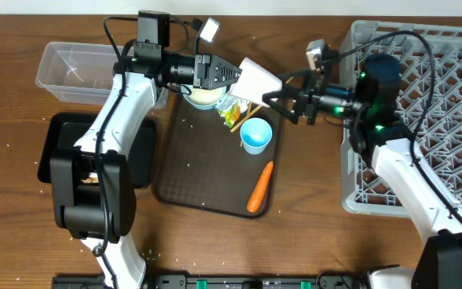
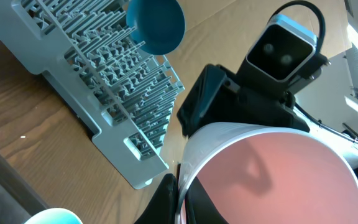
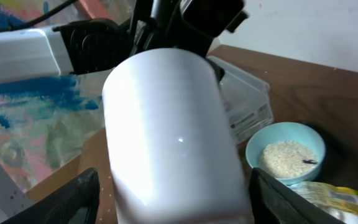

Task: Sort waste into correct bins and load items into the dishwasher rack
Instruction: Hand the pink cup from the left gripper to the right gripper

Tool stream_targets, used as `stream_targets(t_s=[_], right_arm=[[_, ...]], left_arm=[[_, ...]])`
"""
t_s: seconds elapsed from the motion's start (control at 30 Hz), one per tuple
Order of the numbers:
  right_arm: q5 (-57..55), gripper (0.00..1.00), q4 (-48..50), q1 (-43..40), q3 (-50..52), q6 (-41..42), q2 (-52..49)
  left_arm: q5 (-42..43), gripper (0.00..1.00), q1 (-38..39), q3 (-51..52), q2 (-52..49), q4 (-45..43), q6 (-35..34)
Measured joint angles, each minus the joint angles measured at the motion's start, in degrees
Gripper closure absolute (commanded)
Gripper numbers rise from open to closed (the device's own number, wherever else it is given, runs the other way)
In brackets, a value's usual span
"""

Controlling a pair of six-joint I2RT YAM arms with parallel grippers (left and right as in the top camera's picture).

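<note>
My left gripper [image 1: 229, 75] is shut on the rim of the pale pink cup [image 1: 259, 79], holding it on its side above the brown tray's far edge. The left wrist view shows the jaws [image 2: 180, 199] pinching the rim and the cup's pink inside [image 2: 272, 180]. My right gripper [image 1: 281, 100] is open, one finger on each side of the cup's base [image 3: 173, 137]. The light blue cup [image 1: 255, 135], carrot [image 1: 261, 186], bowl of rice [image 1: 203, 98] and wrapper [image 1: 231, 108] lie on the tray. The grey rack [image 1: 439, 120] stands at the right, with the blue plate [image 2: 157, 25] upright in it.
The dark brown serving tray [image 1: 207, 172] sits mid-table. The clear tub [image 1: 74, 68] is at the far left, with the black tray [image 1: 58, 148] in front of it, partly under my left arm. The rack's corner [image 2: 142, 155] is well away from the held cup.
</note>
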State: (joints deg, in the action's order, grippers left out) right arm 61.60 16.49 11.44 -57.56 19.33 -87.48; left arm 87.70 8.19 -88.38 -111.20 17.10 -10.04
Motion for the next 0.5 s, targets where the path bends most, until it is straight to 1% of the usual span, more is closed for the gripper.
stream_targets(t_s=[0.2,0.4,0.43,0.47,0.5], right_arm=[[-3.48,0.36,-0.02,2.14,0.02,0.68,0.00],[-3.58,0.49,0.04,2.14,0.00,1.20,0.00],[-3.58,0.49,0.07,2.14,0.02,1.25,0.00],[-3.56,0.49,0.09,2.14,0.02,1.27,0.00],[-3.56,0.49,0.13,2.14,0.02,1.29,0.00]], left_arm=[[0.02,0.94,0.31,0.00,0.00,0.00,-0.02],[-0.15,0.94,0.42,0.00,0.00,-0.02,0.02],[-0.17,0.94,0.42,0.00,0.00,-0.02,0.02],[-0.22,0.93,0.42,0.00,0.00,-0.02,0.00],[-0.22,0.89,0.42,0.00,0.00,-0.02,0.02]])
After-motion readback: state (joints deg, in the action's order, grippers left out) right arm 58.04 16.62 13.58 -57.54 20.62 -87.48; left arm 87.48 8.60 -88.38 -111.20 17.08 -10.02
